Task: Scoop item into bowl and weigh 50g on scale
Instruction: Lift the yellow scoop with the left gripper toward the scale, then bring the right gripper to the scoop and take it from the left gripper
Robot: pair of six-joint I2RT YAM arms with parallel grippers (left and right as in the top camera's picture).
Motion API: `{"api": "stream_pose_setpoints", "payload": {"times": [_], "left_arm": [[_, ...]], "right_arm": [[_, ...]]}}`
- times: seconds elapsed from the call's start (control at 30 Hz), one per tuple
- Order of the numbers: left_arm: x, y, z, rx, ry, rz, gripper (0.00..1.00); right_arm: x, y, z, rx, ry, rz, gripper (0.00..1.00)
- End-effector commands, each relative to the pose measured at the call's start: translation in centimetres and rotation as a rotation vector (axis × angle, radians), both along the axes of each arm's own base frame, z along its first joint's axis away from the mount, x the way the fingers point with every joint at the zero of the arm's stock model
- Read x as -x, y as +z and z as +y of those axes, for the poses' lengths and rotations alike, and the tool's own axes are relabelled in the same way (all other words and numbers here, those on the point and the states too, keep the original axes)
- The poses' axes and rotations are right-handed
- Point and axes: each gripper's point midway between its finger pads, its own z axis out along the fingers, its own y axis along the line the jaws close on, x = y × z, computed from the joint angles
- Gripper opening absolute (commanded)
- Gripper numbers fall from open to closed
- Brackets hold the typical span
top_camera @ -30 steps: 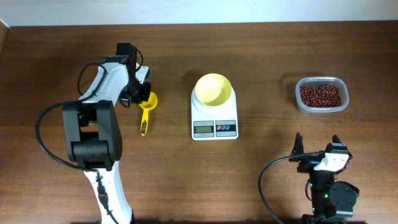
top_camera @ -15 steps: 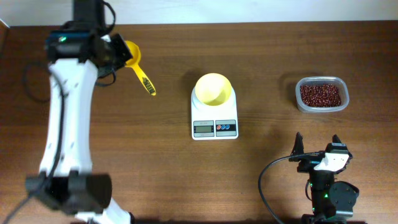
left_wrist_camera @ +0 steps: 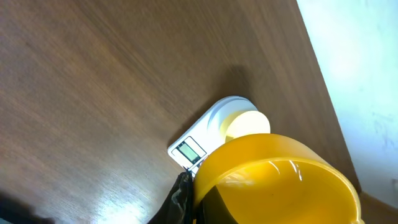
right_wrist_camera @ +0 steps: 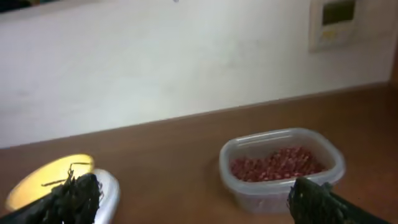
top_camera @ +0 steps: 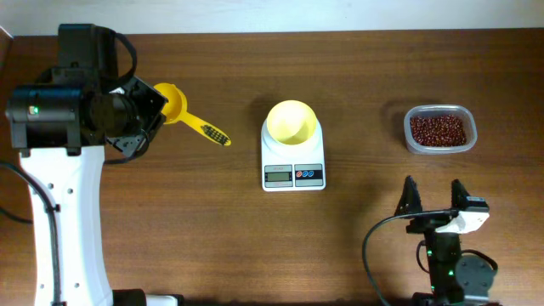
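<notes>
The reddish-brown beans (top_camera: 438,130) fill a clear plastic tub (top_camera: 411,138) at the right; they also show in the right wrist view (right_wrist_camera: 277,165). The pale-yellow bowl (top_camera: 291,121) sits on the white scale (top_camera: 292,170) at the table's middle; both show in the left wrist view, bowl (left_wrist_camera: 247,122) on scale (left_wrist_camera: 199,140). My left gripper (top_camera: 146,112) is shut on the yellow scoop (top_camera: 191,119) and holds it raised at the left; its cup covers the lower right of the left wrist view (left_wrist_camera: 280,180). My right gripper (top_camera: 433,194) is open and empty near the front edge, short of the tub.
The bare brown tabletop (top_camera: 357,76) spreads around the scale. A pale wall (right_wrist_camera: 155,56) stands behind the table's far edge. The left arm's white body (top_camera: 59,204) covers the table's left side.
My left arm has lifted the scoop off the table and swung it up and left, handle now pointing right. My right gripper has shifted slightly.
</notes>
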Motion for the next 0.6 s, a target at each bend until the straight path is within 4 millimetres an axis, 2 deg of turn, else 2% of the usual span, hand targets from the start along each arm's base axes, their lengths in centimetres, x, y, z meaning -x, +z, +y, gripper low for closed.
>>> {"api": "stream_pose_setpoints", "payload": {"times": [0.0,0.1,0.23,0.33,0.43,0.5,0.57], "left_arm": [[0.2,0.5,0.0,0.016,0.031,-0.008,0.0],[0.2,0.5,0.0,0.016,0.031,-0.011,0.0],[0.0,0.6,0.0,0.016,0.031,-0.016,0.0],[0.0,0.6,0.0,0.016,0.031,-0.017,0.0],[-0.3,0.8,0.0,0.021,0.04,-0.031,0.0],[-0.5,0.6,0.0,0.056,0.105,-0.018,0.0],[-0.9,0.2,-0.1,0.074,0.136,-0.009,0.0]], "right_arm": [[1.8,5.9,0.9,-0.076,0.045,-0.04,0.99],[2.4,8.3,1.1,-0.09,0.043,0.085,0.99],[0.2,10.8,4.0,-0.14,0.22,0.311,0.99],[-2.7,12.5,8.5,-0.229,0.526,0.442,0.99],[-5.0,14.0,13.0,-0.343,0.918,0.443,0.99],[-6.7,13.6,14.1,-0.516,1.067,0.515,0.99],[-8.1,12.7,14.4,-0.631,1.12,0.584,0.99]]}}
